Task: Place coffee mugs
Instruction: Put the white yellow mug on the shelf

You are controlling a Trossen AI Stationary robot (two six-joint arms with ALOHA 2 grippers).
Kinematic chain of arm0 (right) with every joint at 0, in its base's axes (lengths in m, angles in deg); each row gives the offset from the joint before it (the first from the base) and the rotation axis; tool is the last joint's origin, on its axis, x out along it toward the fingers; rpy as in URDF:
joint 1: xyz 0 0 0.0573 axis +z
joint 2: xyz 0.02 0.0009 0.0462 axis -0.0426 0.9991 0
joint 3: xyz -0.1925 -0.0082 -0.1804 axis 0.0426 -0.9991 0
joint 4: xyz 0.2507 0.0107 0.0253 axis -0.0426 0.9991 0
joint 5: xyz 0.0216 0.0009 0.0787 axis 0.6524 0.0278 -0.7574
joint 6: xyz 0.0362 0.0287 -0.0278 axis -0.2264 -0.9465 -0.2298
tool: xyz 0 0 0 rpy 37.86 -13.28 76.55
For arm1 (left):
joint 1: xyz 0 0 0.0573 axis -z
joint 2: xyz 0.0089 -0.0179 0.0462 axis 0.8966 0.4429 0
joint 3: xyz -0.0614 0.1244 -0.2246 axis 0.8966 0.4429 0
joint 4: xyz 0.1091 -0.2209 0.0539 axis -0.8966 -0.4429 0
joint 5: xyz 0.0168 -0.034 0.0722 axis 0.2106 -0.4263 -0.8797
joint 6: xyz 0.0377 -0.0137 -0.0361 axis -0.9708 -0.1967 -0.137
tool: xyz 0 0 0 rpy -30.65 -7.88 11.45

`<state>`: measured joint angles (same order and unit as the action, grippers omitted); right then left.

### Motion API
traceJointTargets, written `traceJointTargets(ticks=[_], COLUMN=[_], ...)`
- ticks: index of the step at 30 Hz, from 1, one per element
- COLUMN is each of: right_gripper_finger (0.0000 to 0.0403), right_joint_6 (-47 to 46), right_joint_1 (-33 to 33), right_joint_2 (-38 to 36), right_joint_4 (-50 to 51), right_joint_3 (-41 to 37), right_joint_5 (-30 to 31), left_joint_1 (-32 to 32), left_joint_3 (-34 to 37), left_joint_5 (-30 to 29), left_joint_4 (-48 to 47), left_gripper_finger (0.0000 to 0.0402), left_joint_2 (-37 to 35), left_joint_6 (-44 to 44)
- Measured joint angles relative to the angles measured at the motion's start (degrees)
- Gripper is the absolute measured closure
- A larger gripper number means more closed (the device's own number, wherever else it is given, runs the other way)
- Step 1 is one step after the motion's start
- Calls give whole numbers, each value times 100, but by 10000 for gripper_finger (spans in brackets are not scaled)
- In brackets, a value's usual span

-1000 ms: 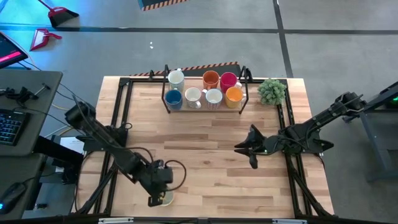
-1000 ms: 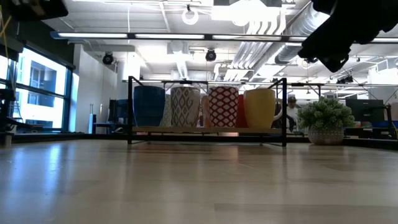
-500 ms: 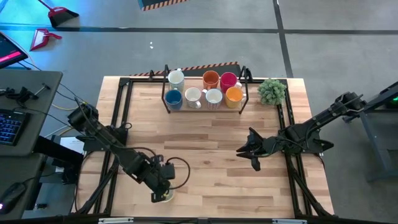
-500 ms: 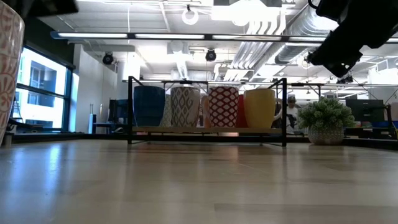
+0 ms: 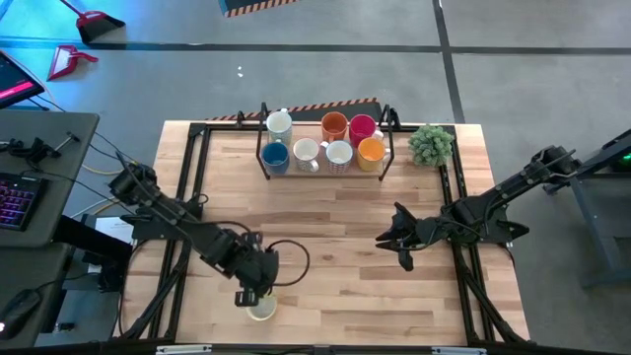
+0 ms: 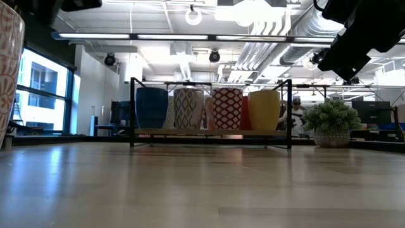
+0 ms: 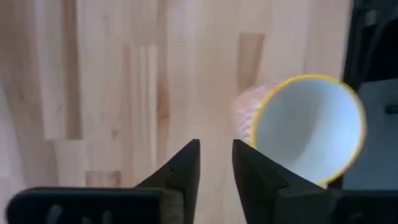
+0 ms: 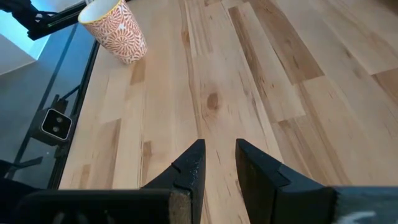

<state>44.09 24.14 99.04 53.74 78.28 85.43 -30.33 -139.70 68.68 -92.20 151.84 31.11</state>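
Fingers (image 7: 186, 163) of left gripper (image 5: 244, 296) parted by only a narrow gap, holding nothing, just beside patterned mug (image 5: 262, 308) without touching. Mug upright near table's (image 5: 325, 227) front edge, mouth up, long axis vertical; handle not visible, and cut off at the frame edge in the low view. Seven other mugs (image 5: 325, 143) upright on the rack (image 5: 264, 138) at the far edge, back row partly hidden low down. Right gripper (image 5: 394, 240) above mid-table, fingers slightly apart, empty.
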Motion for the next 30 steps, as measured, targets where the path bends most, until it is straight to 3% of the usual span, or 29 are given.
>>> traceJointTargets(ticks=[12,23,30], right_gripper_finger=[324,324,324], right_joint_6=[160,161,112], right_joint_1=[1,0,2], right_joint_2=[0,0,0], right_joint_4=[169,423,428], right_joint_3=[0,0,0], right_joint_5=[4,4,4], left_joint_1=[-232,108,179], left_joint_3=[0,4,9], left_joint_5=[884,572,893], left_joint_4=[293,628,621], left_gripper_finger=[227,224,224], left_joint_2=[0,238,613], left_joint_6=[848,1209,1276])
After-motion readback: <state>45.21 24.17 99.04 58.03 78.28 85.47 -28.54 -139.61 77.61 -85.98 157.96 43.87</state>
